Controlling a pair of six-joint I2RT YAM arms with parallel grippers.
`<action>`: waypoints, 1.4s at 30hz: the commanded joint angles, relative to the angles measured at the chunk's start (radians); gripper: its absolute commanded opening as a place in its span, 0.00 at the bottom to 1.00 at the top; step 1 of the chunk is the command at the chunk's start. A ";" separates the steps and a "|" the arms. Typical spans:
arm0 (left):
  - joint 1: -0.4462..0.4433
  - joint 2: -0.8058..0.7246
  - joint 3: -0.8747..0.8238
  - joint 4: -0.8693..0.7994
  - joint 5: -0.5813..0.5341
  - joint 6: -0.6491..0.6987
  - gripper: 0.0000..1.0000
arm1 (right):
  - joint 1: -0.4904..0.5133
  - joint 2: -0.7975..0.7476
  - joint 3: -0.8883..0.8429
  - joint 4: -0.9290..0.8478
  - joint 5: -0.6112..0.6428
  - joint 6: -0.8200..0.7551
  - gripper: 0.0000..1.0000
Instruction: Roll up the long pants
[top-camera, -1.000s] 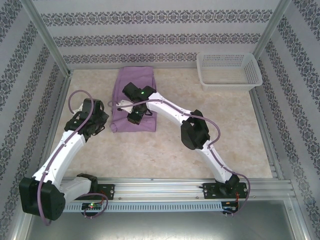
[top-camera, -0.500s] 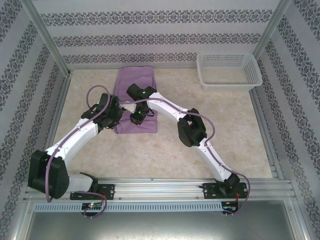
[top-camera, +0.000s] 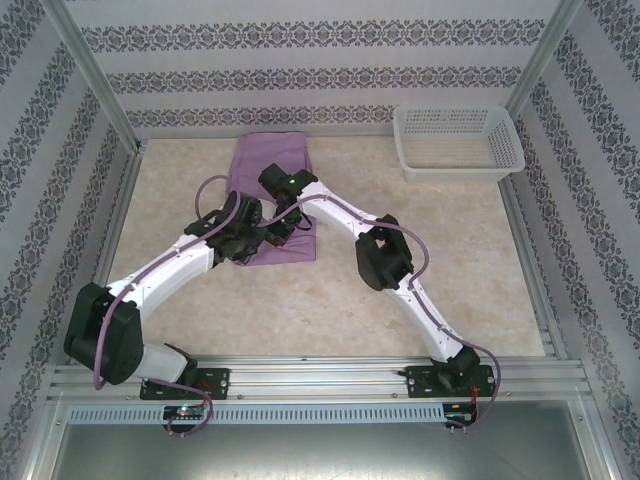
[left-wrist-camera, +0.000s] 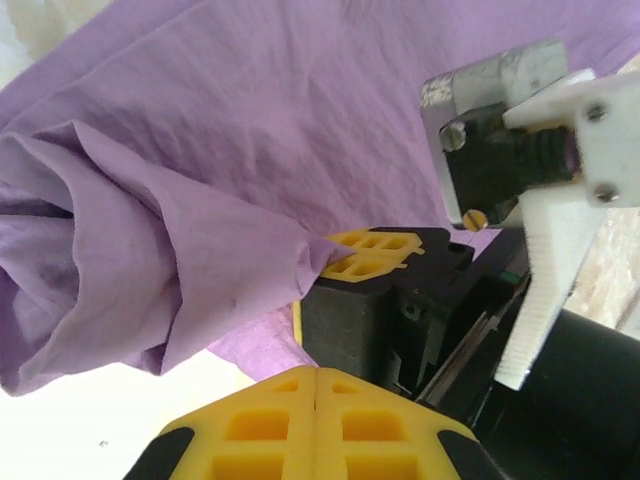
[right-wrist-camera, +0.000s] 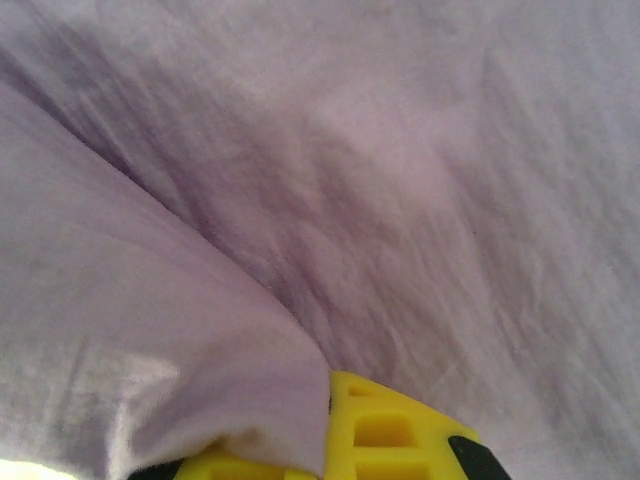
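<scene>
Whereas overhead both arms meet over the long pants (top-camera: 272, 160), the left wrist view reveals the left gripper (left-wrist-camera: 315, 378) closed, the right gripper (left-wrist-camera: 366, 252) pinching a fold.

Floral-striped wallpaper walls (top-camera: 300, 75), aluminium corner posts (top-camera: 92, 75), beige marbled tabletop (top-camera: 480, 250), even light.

The long pants (left-wrist-camera: 200, 120) are soft, matt, creased cloth — the basket (top-camera: 458, 140) plastic mesh — the table (top-camera: 450, 250) smooth.
</scene>
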 joint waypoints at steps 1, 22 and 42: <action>-0.014 0.057 -0.010 0.036 -0.046 -0.011 0.00 | 0.013 0.021 0.028 -0.008 -0.038 0.013 0.04; -0.011 0.354 0.164 -0.220 -0.554 0.059 0.00 | -0.003 -0.077 -0.031 -0.013 0.059 0.027 0.70; 0.082 0.370 0.188 -0.239 -0.585 0.057 0.00 | -0.092 -0.547 -0.444 0.205 0.004 0.161 0.00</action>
